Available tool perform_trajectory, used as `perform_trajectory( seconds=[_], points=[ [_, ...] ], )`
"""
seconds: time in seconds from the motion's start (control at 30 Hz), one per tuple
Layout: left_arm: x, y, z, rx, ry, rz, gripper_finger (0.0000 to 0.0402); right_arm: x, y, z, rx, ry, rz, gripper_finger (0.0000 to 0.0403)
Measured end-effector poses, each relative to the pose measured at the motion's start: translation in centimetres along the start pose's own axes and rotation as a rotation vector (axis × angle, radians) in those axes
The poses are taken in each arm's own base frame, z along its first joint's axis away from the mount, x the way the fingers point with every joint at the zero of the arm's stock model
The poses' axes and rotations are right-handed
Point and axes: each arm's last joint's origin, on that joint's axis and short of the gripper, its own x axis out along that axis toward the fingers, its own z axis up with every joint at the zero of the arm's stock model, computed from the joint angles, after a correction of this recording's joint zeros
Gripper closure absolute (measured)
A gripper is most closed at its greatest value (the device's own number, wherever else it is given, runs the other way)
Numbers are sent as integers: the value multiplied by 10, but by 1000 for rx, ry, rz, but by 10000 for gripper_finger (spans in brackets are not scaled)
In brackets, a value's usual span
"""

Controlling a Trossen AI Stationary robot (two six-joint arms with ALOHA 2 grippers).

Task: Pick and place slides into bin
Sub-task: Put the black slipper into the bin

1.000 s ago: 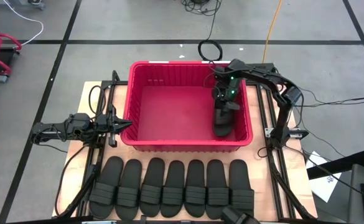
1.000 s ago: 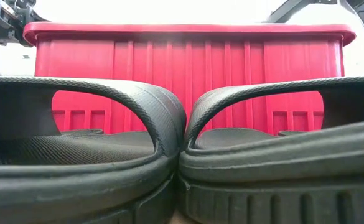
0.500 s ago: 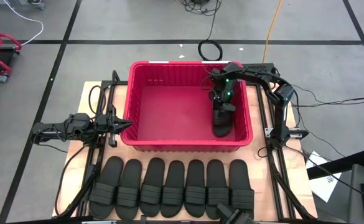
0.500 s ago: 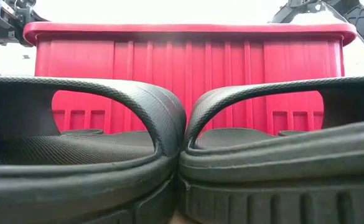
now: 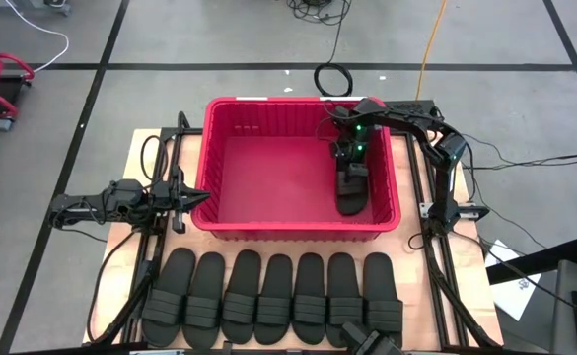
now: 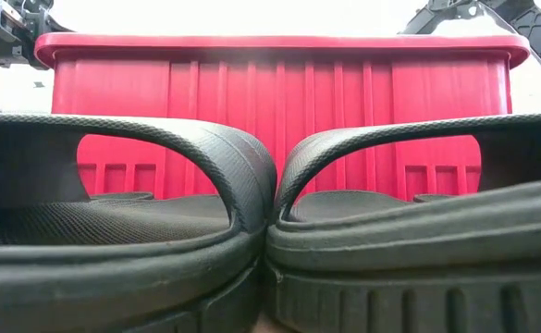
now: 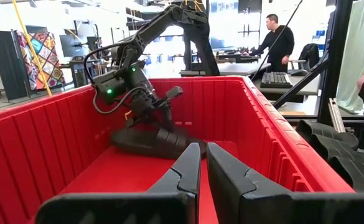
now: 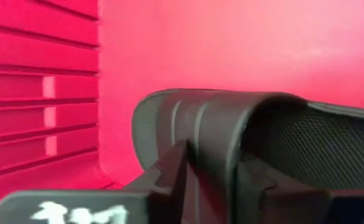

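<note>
Item: one slide (image 5: pixel 352 190) lying in the red bin (image 5: pixel 268 222), right side. Right hand (image 5: pixel 350 163) straddles its strap, grip uncertain; left hand (image 5: pixel 191 196) closed, empty, at bin's left wall. Risk: strap snagging on withdrawal.

No text, label or number can be read anywhere in these views except the white handwritten label on the right gripper.

bin (image 5: pixel 268 222) floor bare leftward (one slide (image 5: pixel 351 189) at right wall)

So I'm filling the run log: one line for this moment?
left end effector: shut, idle beside bin | right end effector: in bin, straddling slide strap | slide on bin floor | seven slides in row outside
</note>
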Motion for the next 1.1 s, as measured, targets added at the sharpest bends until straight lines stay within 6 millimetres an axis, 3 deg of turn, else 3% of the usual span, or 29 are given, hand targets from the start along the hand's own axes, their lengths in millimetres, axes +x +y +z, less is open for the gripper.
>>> perform_trajectory(
  seconds=[0.53, 0.87, 1.1],
  points=[
    [0, 0, 0, 0, 0, 0, 371, 0, 0, -1, 45, 59, -52, 294],
    [0, 0, 0, 9, 0, 0, 371, -10, 13, 3, 31, 58, -149, 290],
    [0, 0, 0, 29, 0, 1, 371, -12, 15, 4, 42, 43, -163, 238]
  ],
)
